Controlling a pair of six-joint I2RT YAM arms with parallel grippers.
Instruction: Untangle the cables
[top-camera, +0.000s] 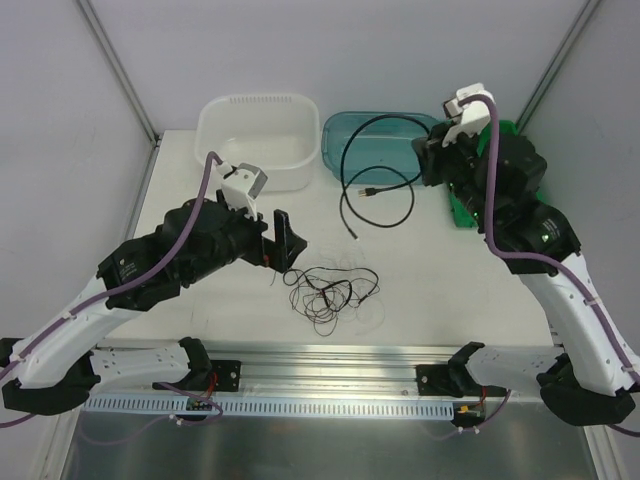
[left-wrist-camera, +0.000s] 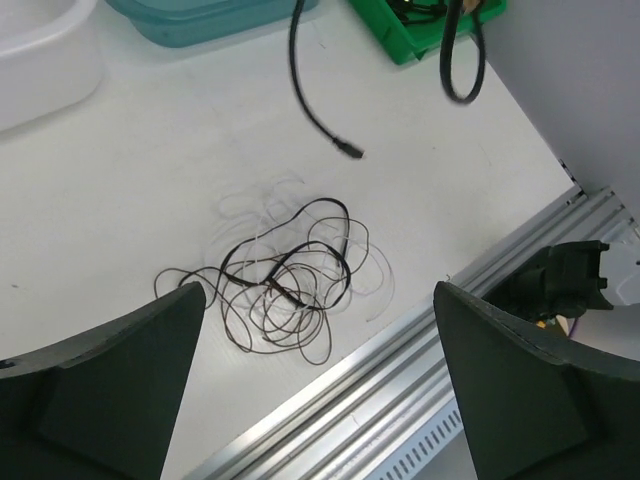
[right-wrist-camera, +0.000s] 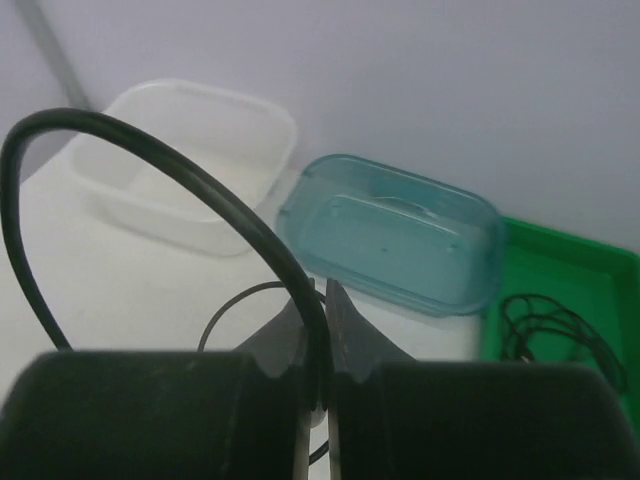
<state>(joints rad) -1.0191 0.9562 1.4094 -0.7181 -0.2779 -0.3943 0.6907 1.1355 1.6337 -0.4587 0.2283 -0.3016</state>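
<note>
1. The right gripper (right-wrist-camera: 318, 335) is clenched on the thick black cable (top-camera: 344, 165), which is pinched between its closed fingers. It holds the cable raised at the far right of the table (top-camera: 200, 290), near the green bin (top-camera: 458, 212). Judgement: the lift draws this cable away from the thinner cords so that it hangs free of them.
2. From the grip the thick black cable arches over the teal tray (top-camera: 335, 140). It then hangs in a loose loop, both plug ends dangling above the table. It hangs well apart from the tangle.
3. The left gripper (top-camera: 278, 245) is released, its jaws standing wide with nothing between them. It hangs just beside the tangle of thin dark wire (left-wrist-camera: 290, 280), which rests on the table near the front rail. Judgement: it is placed to take a strand next.
4. A thin white cord (left-wrist-camera: 388, 285) is mixed through that tangle. It is faint against the table.
5. Count of cables: one thick black, one dark wiry knot (strand number cannot be told) and at least one white. One more dark coil (right-wrist-camera: 550, 325) lies inside the green bin.
6. Count of containers: three, namely the white tub (top-camera: 258, 102), the teal tray and the green bin.
7. Count of grippers: two.
</note>
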